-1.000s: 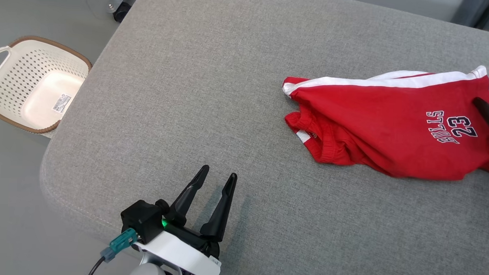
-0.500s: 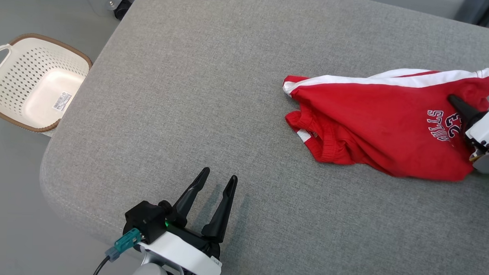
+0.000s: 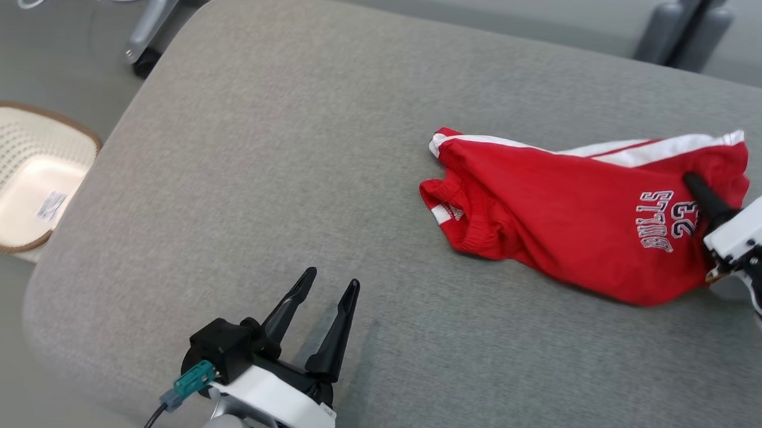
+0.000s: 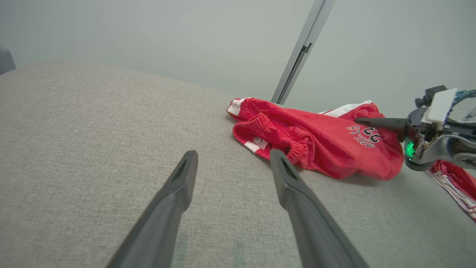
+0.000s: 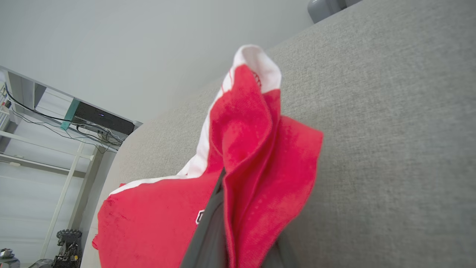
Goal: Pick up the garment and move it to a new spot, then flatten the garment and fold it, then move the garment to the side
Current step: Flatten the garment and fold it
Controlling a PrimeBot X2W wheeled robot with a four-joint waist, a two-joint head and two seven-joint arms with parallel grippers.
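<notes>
Right wrist view shows right pincer (image 5: 228, 186) clamping a garment (image 5: 148, 216) fold

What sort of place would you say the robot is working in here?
Probably a robotics lab or test room staged for laundry work: a grey upholstered surface holds red shorts, a cream laundry basket sits on the floor beside it, and open shelving with loose cables stands nearby.
</notes>
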